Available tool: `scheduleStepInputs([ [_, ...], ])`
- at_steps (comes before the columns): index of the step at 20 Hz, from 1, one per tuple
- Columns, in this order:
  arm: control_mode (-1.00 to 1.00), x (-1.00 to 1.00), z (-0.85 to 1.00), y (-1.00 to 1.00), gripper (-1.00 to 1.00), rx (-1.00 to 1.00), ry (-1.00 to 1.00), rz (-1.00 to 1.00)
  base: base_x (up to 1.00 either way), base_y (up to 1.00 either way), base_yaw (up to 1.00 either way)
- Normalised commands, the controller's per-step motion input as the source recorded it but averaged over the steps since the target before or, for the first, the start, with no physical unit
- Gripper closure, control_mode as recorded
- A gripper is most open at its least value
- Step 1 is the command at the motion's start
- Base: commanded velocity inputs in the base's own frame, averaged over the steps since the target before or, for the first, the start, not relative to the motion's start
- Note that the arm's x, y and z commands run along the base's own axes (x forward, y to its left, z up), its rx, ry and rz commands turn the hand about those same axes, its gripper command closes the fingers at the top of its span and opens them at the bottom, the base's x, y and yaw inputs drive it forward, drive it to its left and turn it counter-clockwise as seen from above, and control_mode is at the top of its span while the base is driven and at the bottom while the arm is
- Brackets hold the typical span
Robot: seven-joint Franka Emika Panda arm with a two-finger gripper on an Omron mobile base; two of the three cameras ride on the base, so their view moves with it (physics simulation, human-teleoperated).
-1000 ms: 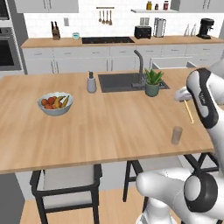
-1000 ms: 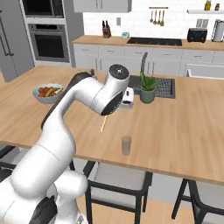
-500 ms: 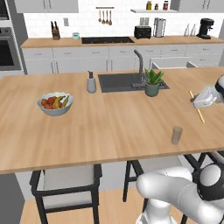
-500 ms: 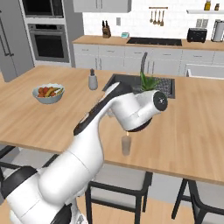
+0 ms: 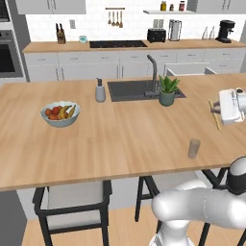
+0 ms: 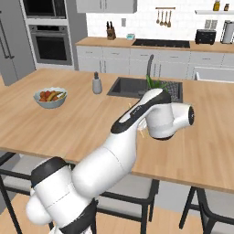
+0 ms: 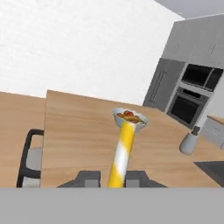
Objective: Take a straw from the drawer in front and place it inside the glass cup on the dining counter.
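My gripper [image 5: 218, 109] hovers over the right end of the dining counter [image 5: 120, 139], shut on the straw [image 5: 215, 116], a thin pale yellow-tan stick. The glass cup [image 5: 193, 148] stands upright near the counter's front edge, below the gripper and a little to its left. In the hand view the straw [image 7: 122, 151] runs up from between the two dark fingertips [image 7: 90, 178] and points toward the far fruit bowl. In the right base view my own arm [image 6: 155, 114] covers the hand and the cup. The open drawer shows beyond the counter's back edge, right of the tap.
A fruit bowl [image 5: 60, 114] sits at the counter's left. A grey soap bottle [image 5: 100, 91], the dark sink [image 5: 134, 90] with its tap [image 5: 153, 76] and a teal plant pot [image 5: 167, 92] line the back. Chairs [image 5: 72, 204] stand under the front edge.
The hand has swung to the right over the counter with the straw still in it, and the wrist has turned. The cup has stayed put.
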Motion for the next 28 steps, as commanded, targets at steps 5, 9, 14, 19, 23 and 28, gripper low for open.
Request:
scheduleStepInputs([
  [5,-1.0,0.09,-0.22,0.0,1.0,-0.02,-0.3,0.31,0.0,0.0,0.0],
  [9,-1.0,0.04,-0.17,0.07,1.0,0.0,-0.14,0.21,0.0,0.0,0.0],
  [14,-1.0,0.27,0.0,0.01,1.0,0.17,0.13,0.01,0.0,0.0,0.0],
  [19,-1.0,0.4,-0.1,0.0,1.0,0.25,0.4,0.0,0.0,0.0,0.0],
  [23,-1.0,0.04,-0.51,0.0,1.0,0.18,0.27,0.0,0.0,0.0,0.0],
  [28,-1.0,-0.21,-0.59,0.06,1.0,0.05,0.01,0.0,0.0,0.0,0.0],
])
